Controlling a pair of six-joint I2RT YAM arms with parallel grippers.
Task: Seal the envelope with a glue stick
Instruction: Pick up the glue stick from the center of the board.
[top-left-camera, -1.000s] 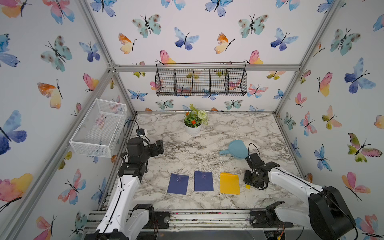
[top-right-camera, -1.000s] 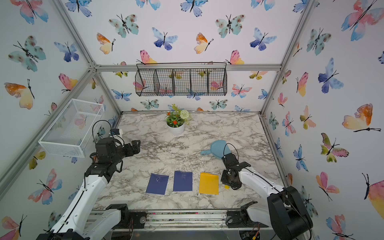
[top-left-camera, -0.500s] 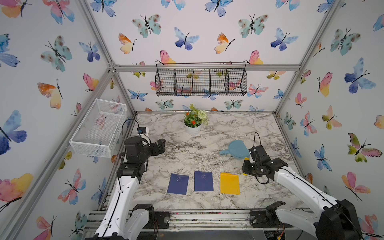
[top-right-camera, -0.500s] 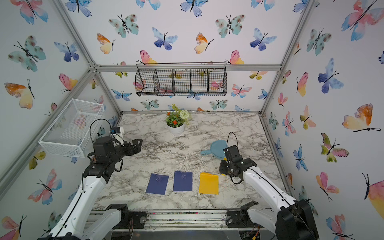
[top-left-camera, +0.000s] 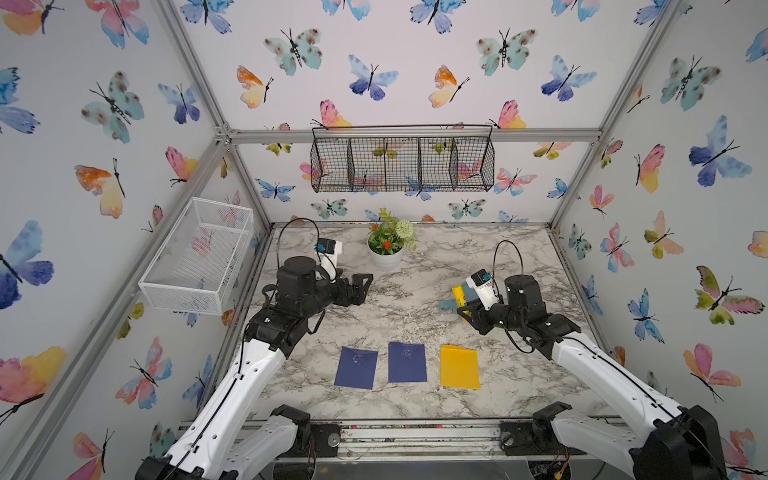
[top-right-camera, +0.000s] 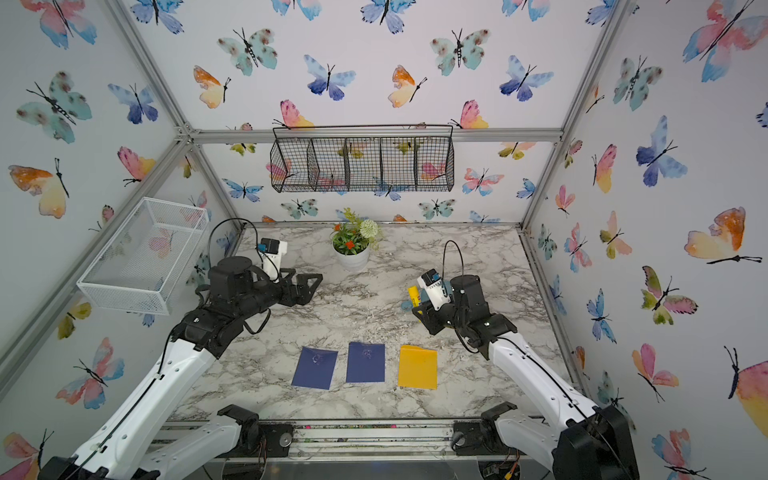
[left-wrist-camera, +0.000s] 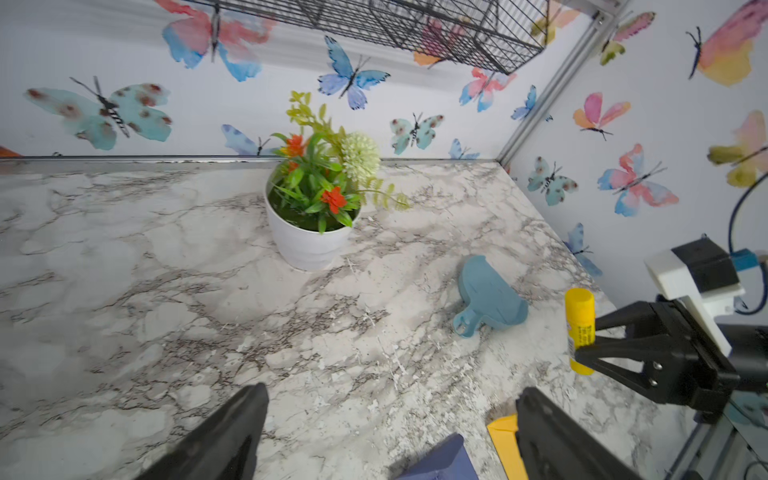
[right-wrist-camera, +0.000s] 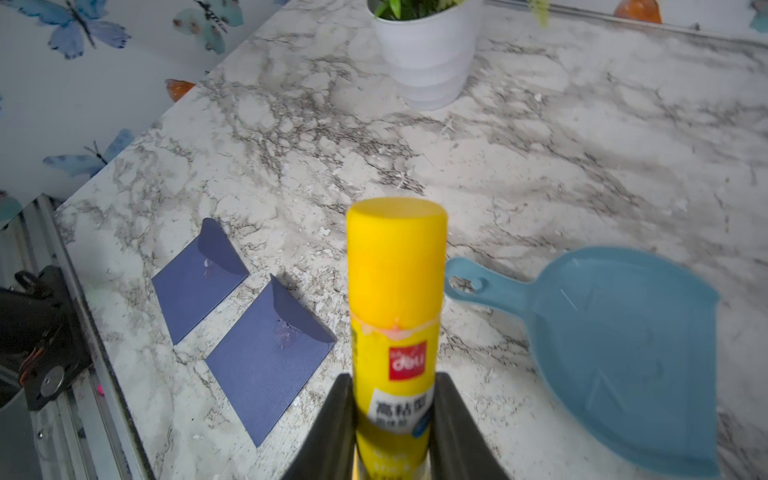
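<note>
Standing at the front rail with the back wall as twelve o'clock, I see three envelopes lying flat in a row at six o'clock on the grey-veined marble tabletop (top-left-camera: 415, 405). They are a navy blue paper envelope (top-left-camera: 356, 368) towards seven, a second navy blue paper envelope (top-left-camera: 407, 362) just beside it, and a yellow paper envelope (top-left-camera: 459, 367) towards five. None of them touch, and both navy flaps are folded down. Further in, at about three o'clock, the right gripper (right-wrist-camera: 395, 386) is pinching the glue stick (right-wrist-camera: 397, 266), a small yellow plastic tube with a yellow cap and a red logo. Its black fingers (right-wrist-camera: 332, 419) press on either side of the lower body. The stick stands upright with the cap uppermost, and its base is clear of the marble. Just behind it lies a light blue plastic dustpan (right-wrist-camera: 623, 353), flat on the table with its handle pointing towards the centre. Across at nine o'clock the left gripper (top-left-camera: 362, 289) hangs above the table with its jaws spread wide and nothing between them. At twelve o'clock a white ceramic pot of artificial flowers (top-left-camera: 384, 257) stands near the back wall. Above it hangs a black wire basket (top-left-camera: 401, 162), and a white mesh basket (top-left-camera: 199, 257) is mounted on the wall at nine o'clock.
</note>
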